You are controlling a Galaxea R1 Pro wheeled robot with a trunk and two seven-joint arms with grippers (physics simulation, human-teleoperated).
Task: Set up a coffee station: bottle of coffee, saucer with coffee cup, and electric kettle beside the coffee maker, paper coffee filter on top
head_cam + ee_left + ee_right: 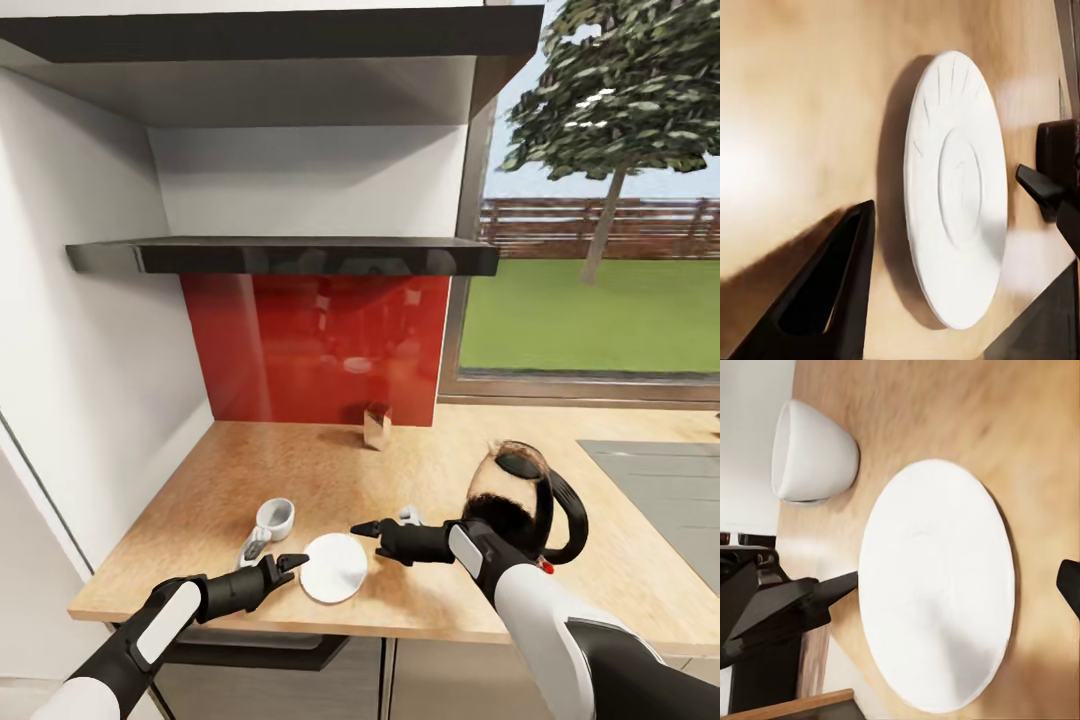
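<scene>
A two-armed kitchen robot reaches over the wood-grain counter [560, 580] with the saucer [334, 567] lying flat between its two hands, near the front edge. At far left, the left hand [288, 564] rests low over the counter, its tips just beside the saucer's left rim; the left wrist view shows two dark fingers [832, 292] apart, clear of the plate between them, so the hand appears spread and holds nothing. Just behind and to the left of the saucer stands the coffee cup [275, 518], upright on the bare counter beside a small grey object too indistinct to name. Across the plate, the right hand [364, 528] points leftward at the saucer's upper right rim, its tips apparently short of the rim; its fingers are spread apart. Farther back, a small brown box-like object [377, 427] sits against the red backsplash [320, 350]. At right, the electric kettle [520, 500] stands behind the right forearm. The saucer is round, with no long axis to favour; it lies to the right of the left hand, which looks the nearer of the two, so a pickup would probably fall to that arm.
</scene>
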